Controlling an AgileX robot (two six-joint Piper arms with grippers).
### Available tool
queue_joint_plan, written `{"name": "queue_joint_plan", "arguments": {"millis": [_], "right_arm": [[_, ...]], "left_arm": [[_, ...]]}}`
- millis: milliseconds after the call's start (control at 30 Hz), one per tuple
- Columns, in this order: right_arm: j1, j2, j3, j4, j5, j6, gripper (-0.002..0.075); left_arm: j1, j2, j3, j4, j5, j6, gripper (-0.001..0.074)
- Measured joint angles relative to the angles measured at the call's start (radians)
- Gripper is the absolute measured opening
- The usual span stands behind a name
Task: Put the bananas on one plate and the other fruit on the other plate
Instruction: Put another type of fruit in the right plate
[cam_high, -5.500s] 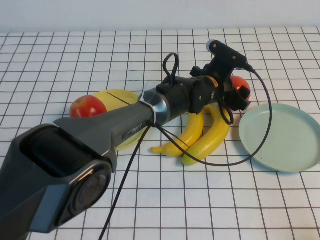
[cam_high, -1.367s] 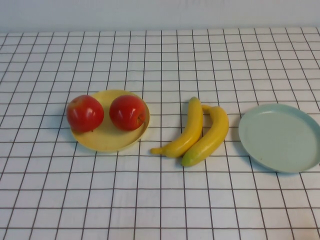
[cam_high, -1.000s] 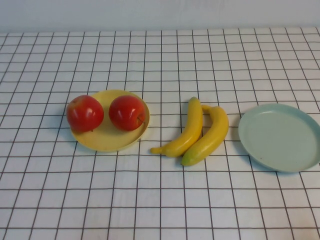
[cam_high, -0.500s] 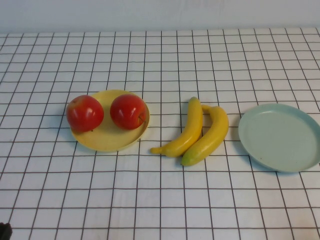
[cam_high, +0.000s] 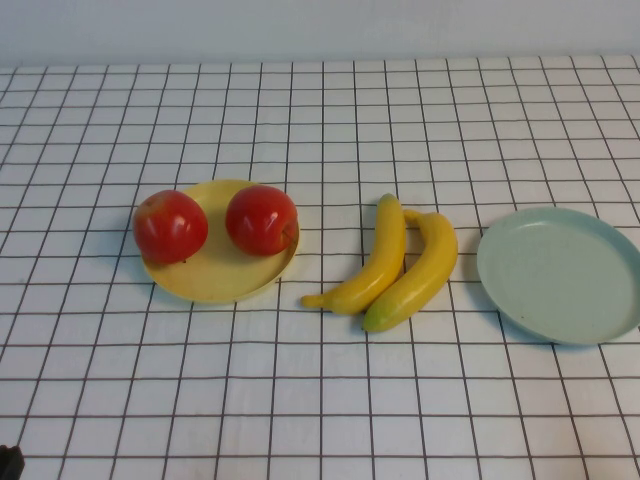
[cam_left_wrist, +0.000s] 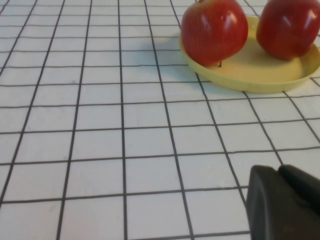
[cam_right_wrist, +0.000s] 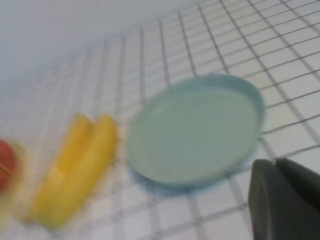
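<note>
high view: two red apples (cam_high: 170, 226) (cam_high: 262, 220) on yellow plate (cam_high: 215, 282), left of table centre. two bananas (cam_high: 375, 262) (cam_high: 418, 272) side by side, touching, at centre, on checked cloth (cam_high: 320, 400). blue-green plate (cam_high: 560, 275) bare, at right edge. left gripper (cam_high: 8, 463) barely visible at near left corner; finger state cannot tell.

left wrist view: both apples on yellow plate; left gripper low, well apart from them.

right wrist view: right gripper (cam_right_wrist: 285, 200) above the table, well apart from blue-green plate, bananas left of the plate; finger state cannot tell.

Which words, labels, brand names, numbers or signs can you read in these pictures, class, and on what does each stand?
None: no readable text on the apples, bananas, yellow plate, blue-green plate or checked tablecloth.
The left pincer and right pincer, back near the robot, show no marking either.
</note>
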Motion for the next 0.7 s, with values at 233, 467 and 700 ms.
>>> {"name": "queue_joint_plan", "arguments": {"millis": [233, 467, 700], "right_arm": [[0.0, 0.0, 0.0, 0.684, -0.152, 0.013, -0.0015], [0.0, 0.0, 0.0, 0.743, -0.166, -0.132, -0.0015], [0.0, 0.058, -0.107, 0.628, -0.055, -0.352, -0.0015]], "left_arm": [[0.0, 0.0, 0.0, 0.0, 0.0, -0.002, -0.0003], [0.0, 0.0, 0.0, 0.0, 0.0, -0.002, -0.0003], [0.0, 0.0, 0.0, 0.0, 0.0, -0.002, -0.0003]]}}
